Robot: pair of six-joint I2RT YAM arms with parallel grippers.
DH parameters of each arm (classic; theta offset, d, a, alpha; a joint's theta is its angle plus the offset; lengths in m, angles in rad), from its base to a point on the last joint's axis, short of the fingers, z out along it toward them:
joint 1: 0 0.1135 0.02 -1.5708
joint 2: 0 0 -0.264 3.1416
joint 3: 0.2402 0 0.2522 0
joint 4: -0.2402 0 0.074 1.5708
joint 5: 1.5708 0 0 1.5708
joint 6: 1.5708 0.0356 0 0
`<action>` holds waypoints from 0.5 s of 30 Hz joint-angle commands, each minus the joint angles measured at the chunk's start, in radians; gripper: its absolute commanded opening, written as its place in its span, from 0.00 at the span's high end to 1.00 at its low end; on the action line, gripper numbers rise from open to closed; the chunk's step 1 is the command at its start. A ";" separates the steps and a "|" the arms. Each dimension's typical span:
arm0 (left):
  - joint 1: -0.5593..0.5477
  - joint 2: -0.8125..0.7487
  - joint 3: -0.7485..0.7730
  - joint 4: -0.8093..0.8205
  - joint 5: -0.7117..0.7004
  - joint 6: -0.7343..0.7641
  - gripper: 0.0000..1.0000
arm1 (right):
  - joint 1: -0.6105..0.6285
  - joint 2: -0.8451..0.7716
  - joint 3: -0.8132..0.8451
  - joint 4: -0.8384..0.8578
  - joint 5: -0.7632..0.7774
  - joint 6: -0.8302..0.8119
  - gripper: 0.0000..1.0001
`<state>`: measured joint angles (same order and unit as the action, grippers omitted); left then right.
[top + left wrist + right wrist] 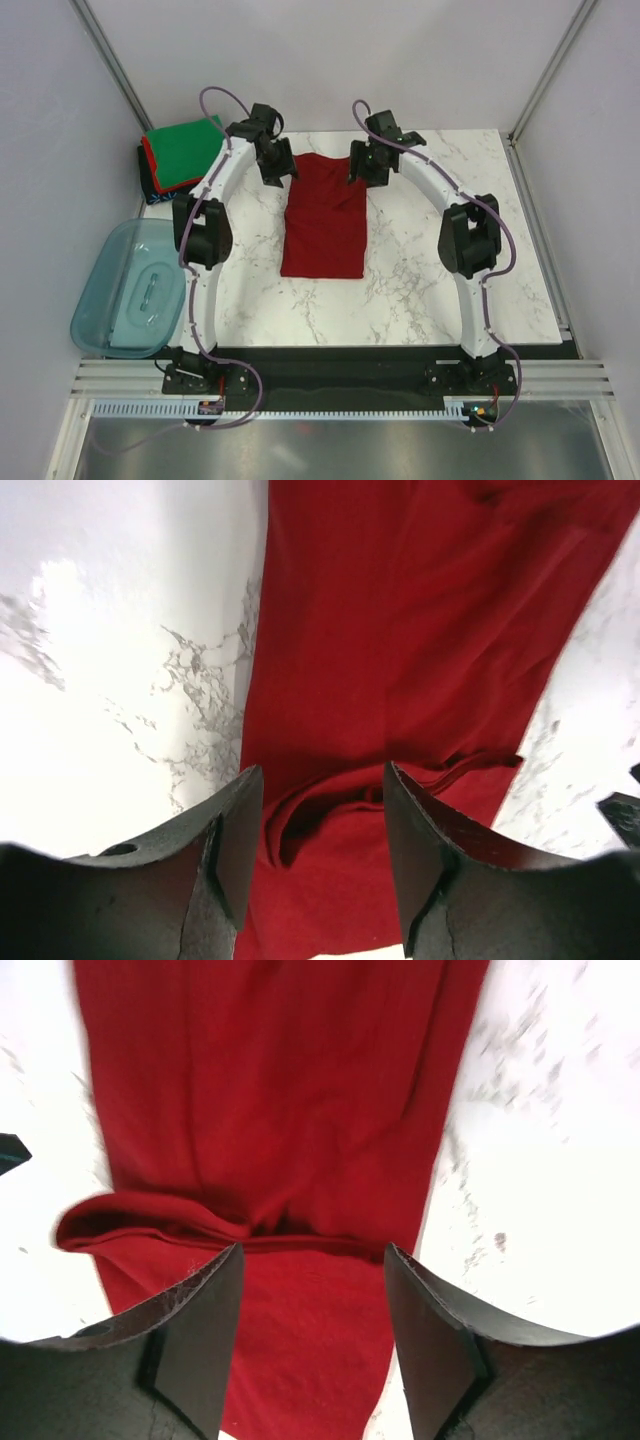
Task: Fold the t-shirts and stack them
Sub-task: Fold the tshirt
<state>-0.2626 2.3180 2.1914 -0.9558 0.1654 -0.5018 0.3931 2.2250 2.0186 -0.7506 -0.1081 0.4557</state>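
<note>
A dark red t-shirt (323, 222) lies folded into a long strip in the middle of the marble table. My left gripper (277, 172) is open over its far left corner, with red cloth (400, 660) between and below the fingers (235, 830). My right gripper (362, 170) is open over the far right corner, with the shirt's hem fold (280, 1160) under its fingers (420, 1330). Neither gripper holds cloth. A stack of folded shirts, green (185, 152) on top with red and black edges below, sits at the far left.
A translucent teal plastic tub (132, 290) sits at the near left beside the left arm. White walls and metal posts close in the table (440, 290). A black strip runs along the near edge at the arm bases.
</note>
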 commanded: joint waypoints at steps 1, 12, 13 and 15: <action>0.014 -0.031 0.151 -0.141 0.036 0.039 0.41 | -0.011 -0.056 0.115 -0.079 -0.021 -0.008 0.34; -0.001 -0.448 -0.470 0.063 0.005 0.031 0.43 | 0.133 -0.445 -0.570 0.169 -0.073 0.064 0.32; -0.003 -0.510 -0.526 0.119 0.009 0.028 0.43 | 0.136 -0.470 -0.618 0.190 -0.080 0.080 0.32; -0.006 -0.580 -0.689 0.178 0.034 0.019 0.43 | 0.138 -0.540 -0.750 0.255 -0.107 0.113 0.31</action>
<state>-0.2623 1.8545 1.6390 -0.8967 0.1677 -0.4988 0.5396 1.7786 1.3899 -0.6003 -0.1768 0.5121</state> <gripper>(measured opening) 0.568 0.686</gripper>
